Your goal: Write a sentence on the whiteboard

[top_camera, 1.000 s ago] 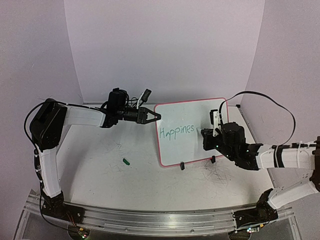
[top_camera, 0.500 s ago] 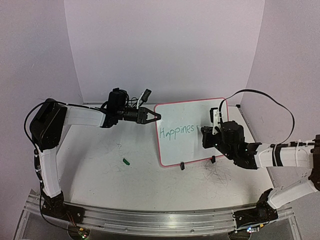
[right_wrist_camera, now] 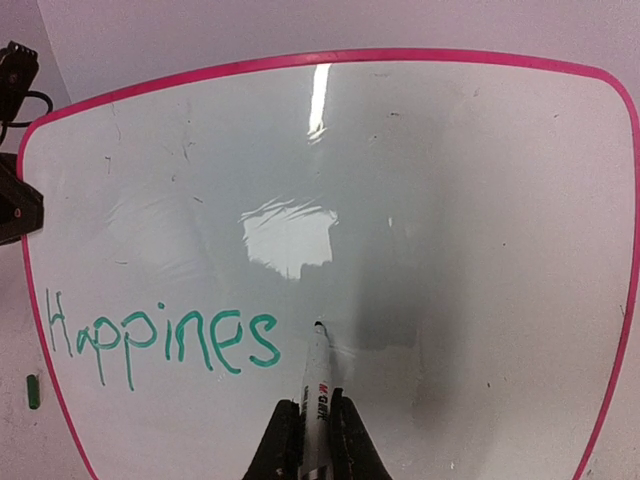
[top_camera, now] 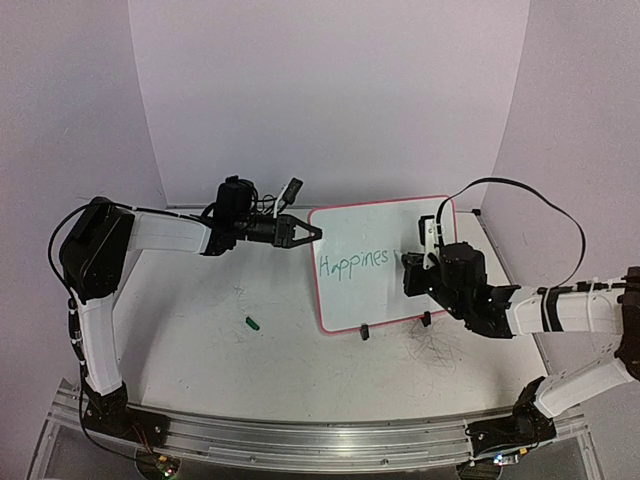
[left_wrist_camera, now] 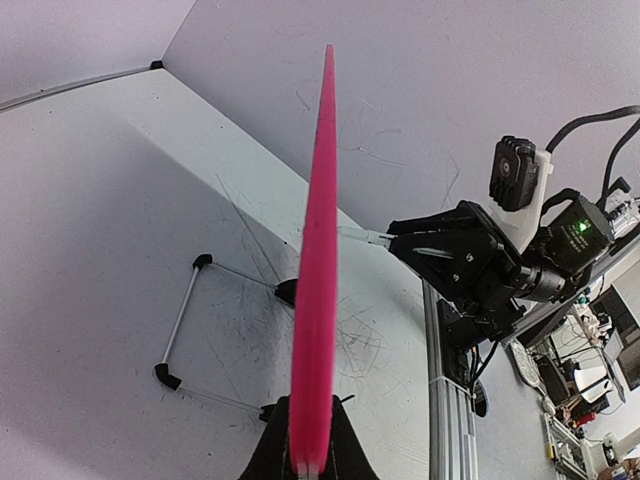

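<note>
I'm seeing pale walls (top_camera: 330,100) closing in a white table (top_camera: 200,340), its top scuffed with grey scribbles. The board (top_camera: 380,225) is standing propped at a tilt. My left gripper (top_camera: 312,232) is clamping its pink rim, high on the edge facing it. My right gripper (top_camera: 412,272) is squeezing a marker (right_wrist_camera: 316,375), tip touching the glossy face just ahead of the fingers (right_wrist_camera: 280,440). The sentence (right_wrist_camera: 165,340), green "Happines", is ending just left of that tip. A small green piece (top_camera: 253,323) is lying on the table, well apart from the left gripper.
</note>
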Tool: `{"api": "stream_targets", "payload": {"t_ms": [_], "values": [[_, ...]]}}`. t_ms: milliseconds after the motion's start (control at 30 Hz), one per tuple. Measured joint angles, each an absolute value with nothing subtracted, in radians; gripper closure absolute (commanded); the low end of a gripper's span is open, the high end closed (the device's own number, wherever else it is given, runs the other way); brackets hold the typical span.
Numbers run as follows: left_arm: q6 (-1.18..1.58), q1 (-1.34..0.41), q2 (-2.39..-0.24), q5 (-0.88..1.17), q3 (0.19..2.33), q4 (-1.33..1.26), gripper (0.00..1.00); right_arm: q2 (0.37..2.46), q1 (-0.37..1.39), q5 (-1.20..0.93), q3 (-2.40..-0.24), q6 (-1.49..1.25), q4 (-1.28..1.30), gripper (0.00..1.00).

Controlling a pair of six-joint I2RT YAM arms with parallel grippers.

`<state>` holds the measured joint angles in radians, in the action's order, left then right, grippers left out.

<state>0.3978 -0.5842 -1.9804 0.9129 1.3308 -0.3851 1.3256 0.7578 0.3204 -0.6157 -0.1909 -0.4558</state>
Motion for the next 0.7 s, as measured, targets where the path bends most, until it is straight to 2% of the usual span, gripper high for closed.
{"api": "stream_targets", "payload": {"t_ms": [700], "values": [[0.398,-0.584,-1.98,0.913,1.331,-0.385,1.0,1.335,0.758,0.269,-0.63,-0.186,-0.448,1.0]]}}
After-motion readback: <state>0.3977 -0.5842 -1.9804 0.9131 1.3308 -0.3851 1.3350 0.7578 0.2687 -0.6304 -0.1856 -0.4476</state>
